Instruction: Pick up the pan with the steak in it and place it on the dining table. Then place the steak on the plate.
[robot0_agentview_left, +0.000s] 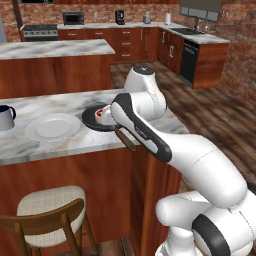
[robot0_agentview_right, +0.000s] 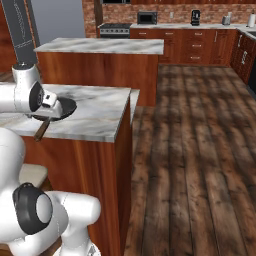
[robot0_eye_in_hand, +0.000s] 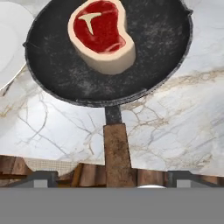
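The white arm reached forward over the dining table (robot0_agentview_left: 75, 142), with the gripper (robot0_eye_in_hand: 112, 177) above the pan's wooden handle, jaws spread wide on both sides of it and holding nothing. The pan (robot0_eye_in_hand: 109, 52) rested on the marble top near the edge. The steak (robot0_eye_in_hand: 101, 35) lay inside it. The plate (robot0_agentview_left: 52, 127) stood just beside the pan.

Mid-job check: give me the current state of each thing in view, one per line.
pan: flat on the dining table, handle sticking out over the edge, released.
steak: lying in the pan.
plate: on the table beside the pan, nothing on it.
mug: upright, beyond the plate.
gripper: open, fingers either side of the handle.
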